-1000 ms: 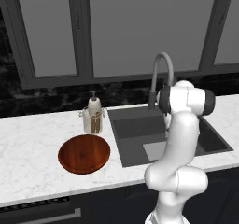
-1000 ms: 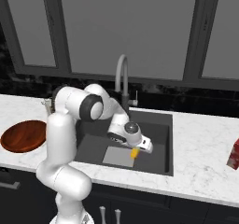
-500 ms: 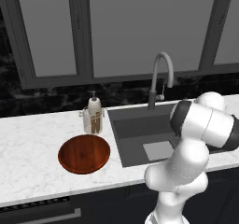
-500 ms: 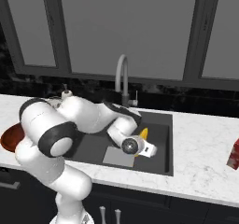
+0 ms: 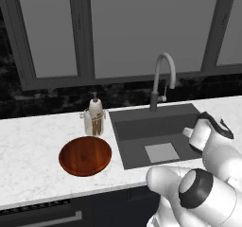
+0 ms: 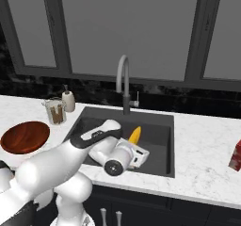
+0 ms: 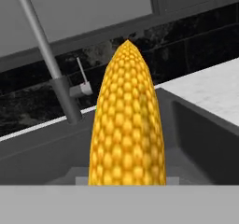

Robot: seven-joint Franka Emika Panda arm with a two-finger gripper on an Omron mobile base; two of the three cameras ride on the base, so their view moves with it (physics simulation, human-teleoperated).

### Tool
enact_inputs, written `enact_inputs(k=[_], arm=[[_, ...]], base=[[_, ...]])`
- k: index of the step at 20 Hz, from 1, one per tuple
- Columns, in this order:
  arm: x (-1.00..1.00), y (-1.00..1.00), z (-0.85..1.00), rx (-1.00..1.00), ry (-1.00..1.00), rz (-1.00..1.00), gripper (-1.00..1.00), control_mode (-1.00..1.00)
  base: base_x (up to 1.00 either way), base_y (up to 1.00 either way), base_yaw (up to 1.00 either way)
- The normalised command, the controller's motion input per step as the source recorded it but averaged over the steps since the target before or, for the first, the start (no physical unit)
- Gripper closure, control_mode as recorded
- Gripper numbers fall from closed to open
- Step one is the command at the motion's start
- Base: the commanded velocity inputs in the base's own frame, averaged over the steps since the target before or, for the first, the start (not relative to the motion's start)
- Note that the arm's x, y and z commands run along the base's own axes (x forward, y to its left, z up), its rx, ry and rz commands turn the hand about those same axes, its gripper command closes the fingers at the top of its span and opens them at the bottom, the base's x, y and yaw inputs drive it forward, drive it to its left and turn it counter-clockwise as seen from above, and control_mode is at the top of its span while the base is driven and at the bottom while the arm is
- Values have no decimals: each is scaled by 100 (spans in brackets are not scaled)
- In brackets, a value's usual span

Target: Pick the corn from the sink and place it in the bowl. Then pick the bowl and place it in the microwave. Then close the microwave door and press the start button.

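Note:
My gripper [image 6: 136, 147] is shut on the corn [image 6: 135, 134], a yellow cob that sticks out of the hand and points up and away over the sink [image 6: 157, 135]. In the hand view the corn [image 7: 126, 125] stands upright close to the camera, with the sink's far wall and the faucet [image 7: 46, 50] behind it. The reddish-brown wooden bowl [image 5: 85, 156] sits with nothing in it on the white counter left of the sink [image 5: 156, 124]; it also appears as the bowl [image 6: 24, 136] at the left edge. The microwave and its door are out of view.
A soap dispenser [image 5: 95, 109] and a glass jar [image 5: 93, 123] stand behind the bowl at the sink's left corner. The gooseneck faucet [image 6: 123, 79] rises at the sink's back edge. A red carton [image 6: 235, 155] stands on the counter far right. Dark windows line the back wall.
The arm has swung low over the sink's front and the hand has turned over. The corn, first pointing down near the sink floor, now points upward, still in the gripper.

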Motion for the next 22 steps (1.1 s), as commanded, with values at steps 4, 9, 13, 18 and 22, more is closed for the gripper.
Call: enact_inputs(k=[4,9,13,18,22], arm=[[-9,-9,100,9,-13,0,100,-100],[-34,-7,100,9,-3,0,100,-100],[-61,-8,100,10,3,0,100,-100],[-72,-3,100,2,15,1,100,-100],[-54,3,90,4,51,8,100,-100]], base=[[0,0,0],[0,0,0],[0,0,0],[0,0,0],[0,0,0]])
